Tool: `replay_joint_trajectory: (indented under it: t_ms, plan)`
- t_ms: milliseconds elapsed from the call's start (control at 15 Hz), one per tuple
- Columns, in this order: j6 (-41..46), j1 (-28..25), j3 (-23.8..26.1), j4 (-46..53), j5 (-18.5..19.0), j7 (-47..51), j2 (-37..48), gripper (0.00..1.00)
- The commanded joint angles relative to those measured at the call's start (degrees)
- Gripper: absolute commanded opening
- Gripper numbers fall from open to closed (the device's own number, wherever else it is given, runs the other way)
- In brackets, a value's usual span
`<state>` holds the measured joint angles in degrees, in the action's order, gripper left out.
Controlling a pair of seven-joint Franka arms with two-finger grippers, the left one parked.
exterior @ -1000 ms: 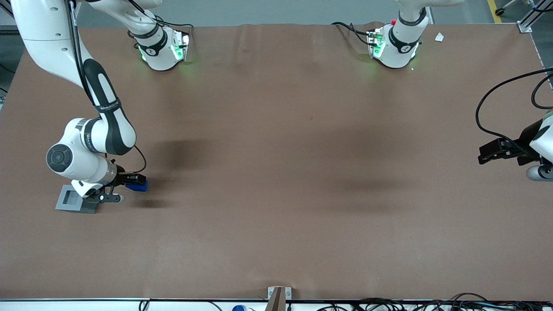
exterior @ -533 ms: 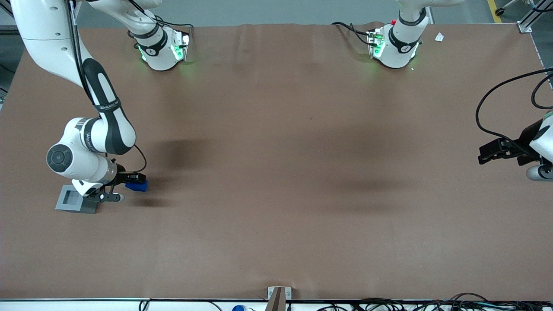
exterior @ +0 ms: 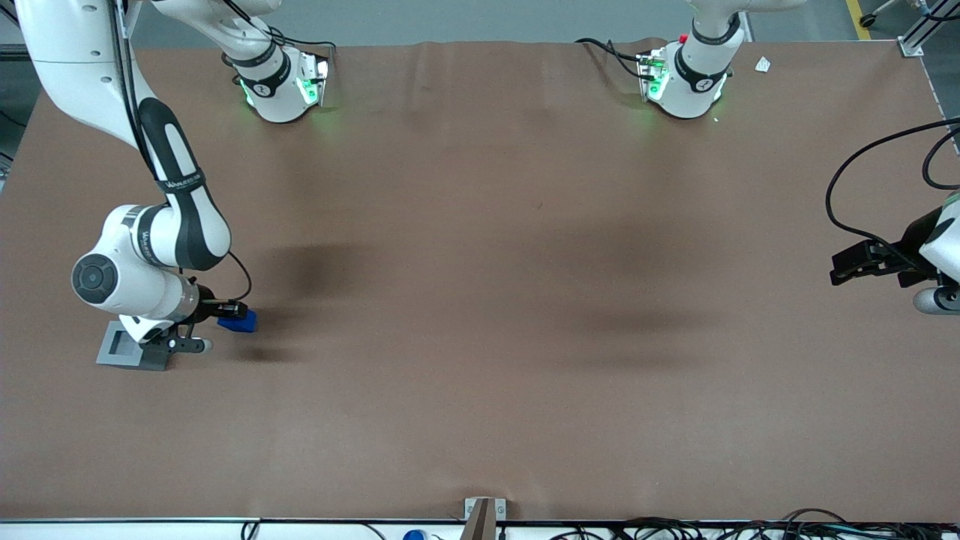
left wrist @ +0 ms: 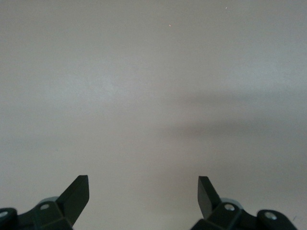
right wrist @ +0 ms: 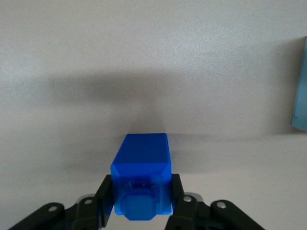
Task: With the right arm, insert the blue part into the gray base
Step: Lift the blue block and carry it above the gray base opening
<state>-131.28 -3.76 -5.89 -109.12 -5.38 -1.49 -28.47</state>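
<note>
Two black fingers (right wrist: 106,194) of the gripper (right wrist: 142,197) are closing on the blue part (right wrist: 142,179), pressing against its opposite flat sides, with the stub face pointing toward the wrist camera. In the front view the gripper (exterior: 225,311) is holding the part (exterior: 238,321) just beside the gray base (exterior: 129,349), at the working arm's end of the table; whether the part is resting on the surface or hanging slightly above it cannot be told. Judging by its crisp edges and matte faces, the part is likely a stiff, light plastic piece: it should be tolerating a firm pinch without deforming, and the flat sides are offering the surest hold. The base, larger and blocky, is likely staying put under light contact, though a skewed insertion could be nudging it, as nothing visible is fixing it down. Its square recess is facing up and is unobstructed. The table (exterior: 480,300) is carrying a smooth brown covering, flat apart from faint creases. Ample room is surrounding the two pieces, and the right arm (exterior: 176,195) is reaching over them from above.
</note>
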Motion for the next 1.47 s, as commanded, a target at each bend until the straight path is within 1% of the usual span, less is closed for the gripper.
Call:
replay_joint_trajectory:
  t_ms: [0,133,200,400,600,933,1267,1400]
  plan:
    - [0.76,-0.46,-0.09,-0.75,-0.42,0.79,1.40,0.14]
    - [0.76,-0.46,-0.09,-0.57,-0.33,0.61,1.40,0.06]
    - [0.76,-0.46,-0.17,-0.40,-0.33,0.61,1.40,0.04]
    - [2.42,-0.28,-0.17,1.44,-0.33,0.61,2.18,0.03]
    - [9.88,0.59,-0.52,6.88,-0.24,0.26,2.45,0.03]
    - [19.20,4.37,-0.53,15.93,0.20,-0.35,2.81,0.03]
    - [24.22,8.67,-0.70,21.31,0.72,-6.49,2.89,0.03]
    - [25.10,10.52,-0.61,23.15,3.00,-9.13,2.89,0.03]
